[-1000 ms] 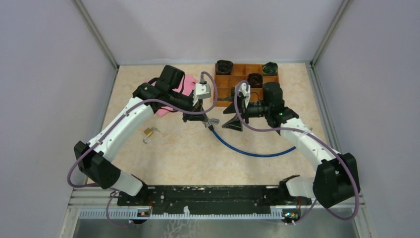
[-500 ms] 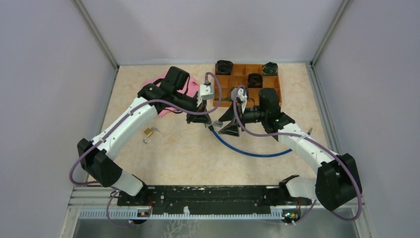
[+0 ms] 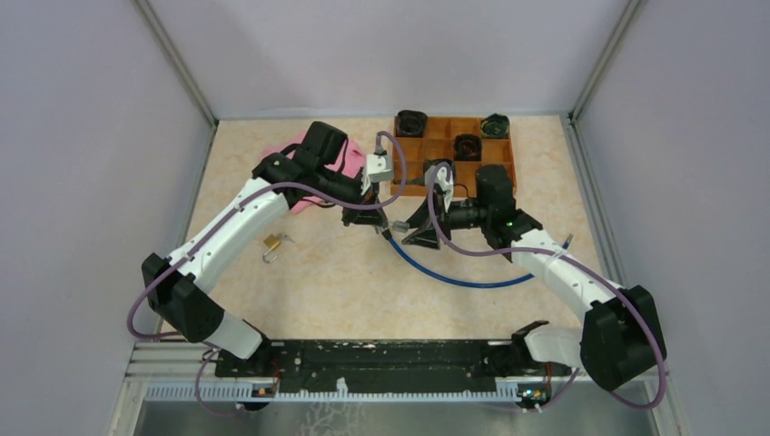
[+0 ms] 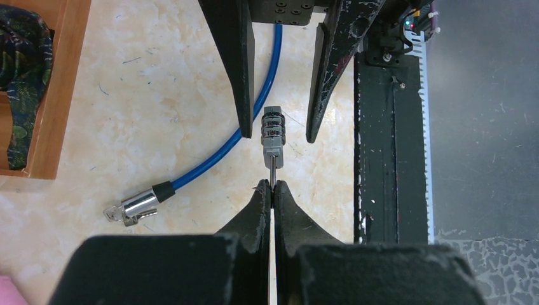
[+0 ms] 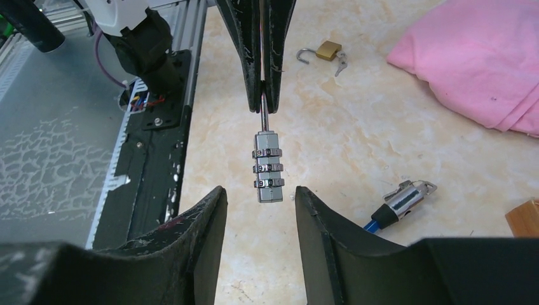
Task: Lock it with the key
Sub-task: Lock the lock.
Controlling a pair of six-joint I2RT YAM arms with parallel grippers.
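Nearest the arm bases, in the lower middle of the top view, a blue cable point(image 3: 463, 280) curves across the beige table point(image 3: 318, 300). Its metal end point(image 4: 133, 208) lies loose on the surface, at the lower left of the left wrist view.

Left of centre in the top view, a brass padlock point(image 3: 271, 242) lies alone on the table with its shackle swung open. A small key point(image 5: 341, 62) lies right beside it, at the top of the right wrist view; whether it sits in the keyhole cannot be told. Neither arm is touching them.

At the centre, the two arms meet tip to tip. The left gripper point(image 4: 272, 187) has its fingers pressed together on the thin metal pin sticking out of a silver combination lock point(image 5: 268, 168), holding it above the table. The right gripper point(image 5: 259, 190) faces it with fingers spread, one on each side of the lock's dial barrel, with a narrow gap visible on both sides.

Farther back, behind the left arm, is a pink cloth point(image 3: 340, 154). At the upper right of the table is a wooden tray point(image 3: 454, 132) with divided compartments, and at least four of them hold dark items.
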